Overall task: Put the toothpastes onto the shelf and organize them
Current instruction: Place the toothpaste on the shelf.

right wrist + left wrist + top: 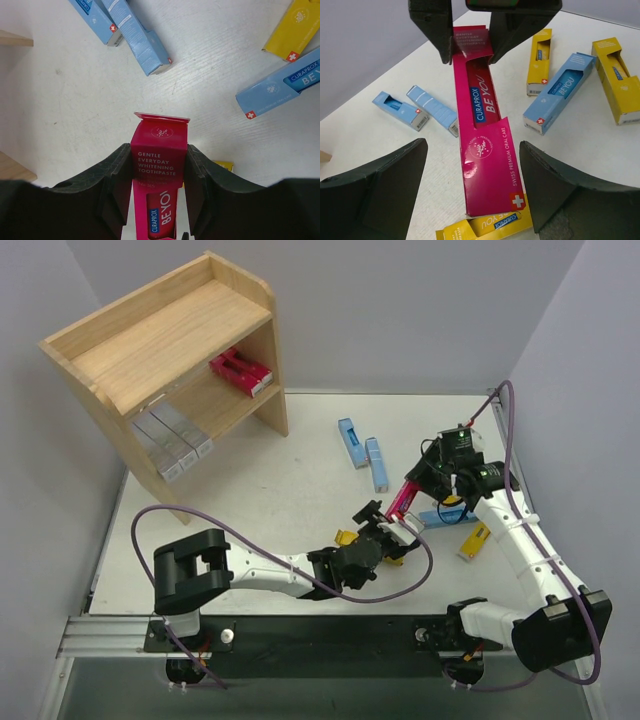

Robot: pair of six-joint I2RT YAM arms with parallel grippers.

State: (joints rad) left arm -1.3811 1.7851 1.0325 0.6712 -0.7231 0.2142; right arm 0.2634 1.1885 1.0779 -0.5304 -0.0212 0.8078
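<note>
- The magenta box (pixel 485 145) is held in the air over the right half of the desk (pixel 260 500), slanting between the two arms.
- The right tool (pixel 159 172) is clenched on one end of it, a finger pressed flat against each long side. The box's end flap stands open just past the fingertips.
- The box's other end reaches in between the fingers of the left tool (pixel 472 145). These are spread wide, with a clear gap on either side and neither finger touching the cardboard.
- That lower end overlaps a yellow box (pixel 485 227) lying crosswise under it. I cannot tell whether they touch.
- To one side of the held box, a blue box (pixel 560 92) lies between two more yellow boxes (pixel 540 62), all near each other but apart.
- On the other side, two blue boxes (pixel 362 452) lie close together and nearly parallel, toward the middle of the desk.
- A broad stretch of bare desk runs from these boxes to the foot of the shelf (pixel 170 350).
- The shelf stands in the far left corner, close to the left wall and well apart from the held box.
- On its lower tier, three grey boxes (pixel 175 440) lie side by side at the near end and two shelved magenta boxes (pixel 240 372) lie at the far end, with bare wood between the groups.
</note>
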